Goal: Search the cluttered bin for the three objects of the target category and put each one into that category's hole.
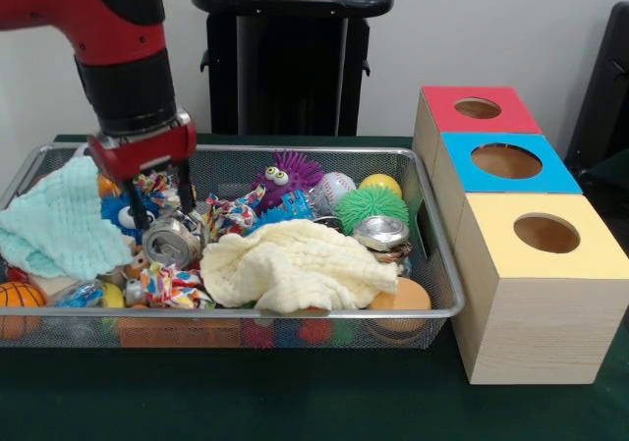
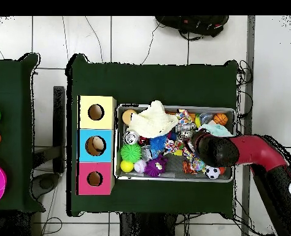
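Front view: end effector (image 1: 157, 203) spread wide, empty, above a crushed can (image 1: 172, 239).
Bin (image 1: 432, 254) full at 9 o'clock; no sorting evident.

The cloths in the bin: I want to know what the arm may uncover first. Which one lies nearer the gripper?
The pale green cloth, at the bin's end far from the boxes, lies beside the gripper; the yellow cloth lies mid-bin.

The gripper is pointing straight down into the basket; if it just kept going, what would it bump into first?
Probably the crushed silver can: the gripper hangs just above it with fingers open. Depth is unclear, so the blue ball beside it might be touched first.
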You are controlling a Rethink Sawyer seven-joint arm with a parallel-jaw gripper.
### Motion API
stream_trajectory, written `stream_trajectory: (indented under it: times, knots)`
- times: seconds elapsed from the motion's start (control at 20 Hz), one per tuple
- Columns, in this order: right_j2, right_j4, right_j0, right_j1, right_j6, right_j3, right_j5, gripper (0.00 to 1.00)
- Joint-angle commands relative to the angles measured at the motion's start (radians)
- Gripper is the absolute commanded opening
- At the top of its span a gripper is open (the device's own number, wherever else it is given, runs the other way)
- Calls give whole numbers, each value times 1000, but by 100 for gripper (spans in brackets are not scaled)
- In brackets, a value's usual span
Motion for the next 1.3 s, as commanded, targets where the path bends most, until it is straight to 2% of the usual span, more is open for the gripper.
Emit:
stream_trajectory:
  times: [0.05, 0.25, 0.45, 0.5, 0.65, 0.75, 0.9, 1.05, 1.3]
  knots:
    - [22, -72, -85, -190, -325, 159, 45, 100]
    - [48, -85, -107, -228, -332, 191, 24, 100]
    - [56, -126, -123, -224, -267, 237, -69, 100]
    - [51, -155, -113, -202, -232, 237, -113, 100]
    - [-28, -278, -34, -89, -86, 208, -227, 100]
    - [-77, -343, 3, -54, 17, 211, -316, 100]
    - [-125, -381, 57, -21, 95, 203, -376, 100]
    - [-149, -383, 79, 20, 86, 171, -409, 100]
    - [-155, -360, 58, 93, 11, 123, -423, 100]
